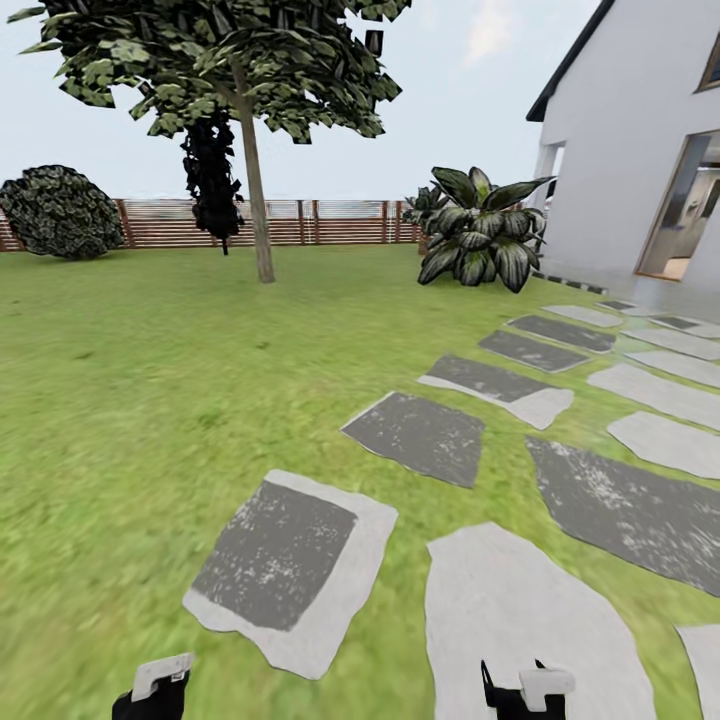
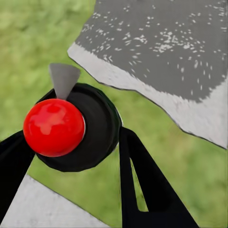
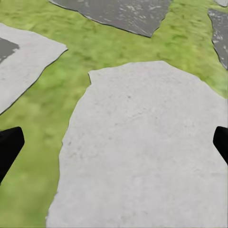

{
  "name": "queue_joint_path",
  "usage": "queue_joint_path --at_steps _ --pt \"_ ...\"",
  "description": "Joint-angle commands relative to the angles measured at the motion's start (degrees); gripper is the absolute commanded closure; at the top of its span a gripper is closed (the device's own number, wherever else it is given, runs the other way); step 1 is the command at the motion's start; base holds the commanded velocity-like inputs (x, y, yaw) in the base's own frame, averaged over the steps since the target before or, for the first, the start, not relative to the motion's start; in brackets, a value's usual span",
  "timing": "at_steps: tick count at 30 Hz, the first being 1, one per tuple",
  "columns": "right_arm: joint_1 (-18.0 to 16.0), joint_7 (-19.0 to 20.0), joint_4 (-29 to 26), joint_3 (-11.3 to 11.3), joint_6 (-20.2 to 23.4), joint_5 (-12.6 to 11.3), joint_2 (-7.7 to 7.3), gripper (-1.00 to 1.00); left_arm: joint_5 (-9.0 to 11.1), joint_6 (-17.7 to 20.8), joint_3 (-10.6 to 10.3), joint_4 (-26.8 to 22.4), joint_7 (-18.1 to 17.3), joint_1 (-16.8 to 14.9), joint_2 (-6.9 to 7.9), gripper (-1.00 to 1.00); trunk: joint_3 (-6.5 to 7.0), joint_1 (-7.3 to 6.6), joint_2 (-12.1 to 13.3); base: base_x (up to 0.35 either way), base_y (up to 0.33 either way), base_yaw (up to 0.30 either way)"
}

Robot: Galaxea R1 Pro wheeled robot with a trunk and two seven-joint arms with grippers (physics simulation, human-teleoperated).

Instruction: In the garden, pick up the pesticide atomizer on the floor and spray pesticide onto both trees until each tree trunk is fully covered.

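Green lawn (image 1: 150,400) with grey stepping stones (image 1: 290,570) runs to a slatted fence (image 1: 330,222); one tree (image 1: 255,200) stands ahead, a striped-leaf plant (image 1: 480,235) by the white house (image 1: 640,140). The left gripper (image 2: 90,156) clamps the atomizer (image 2: 71,126); the right gripper (image 3: 114,147) gapes wide, empty. No writing is legible.
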Motion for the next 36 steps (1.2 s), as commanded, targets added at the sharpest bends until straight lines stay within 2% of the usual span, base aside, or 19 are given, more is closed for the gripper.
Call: queue_joint_path --at_steps 1,11,27,36 --pt "-0.04 -0.23 0.04 -0.29 -0.15 0.61 0.03 -1.00 -0.12 -0.17 0.45 0.07 -0.40 -0.05 -0.05 1.00 -0.05 0.02 -0.02 0.339 0.000 0.031" --pt "-0.04 -0.23 0.03 -0.30 -0.15 0.61 0.03 -1.00 -0.12 -0.18 0.45 0.09 -0.40 -0.05 -0.02 1.00 -0.05 0.02 -0.02 0.339 0.000 0.188" --pt "-0.04 -0.23 0.03 -0.30 -0.15 0.61 0.03 -1.00 -0.03 -0.22 0.45 0.01 -0.39 -0.05 0.00 1.00 -0.05 0.02 -0.02 0.339 0.000 0.026" --pt "-0.04 -0.23 -0.01 -0.29 -0.15 0.61 0.17 -1.00 -0.03 -0.22 0.45 0.06 -0.43 -0.05 -0.02 1.00 -0.24 0.02 -0.02 0.339 0.000 0.228"
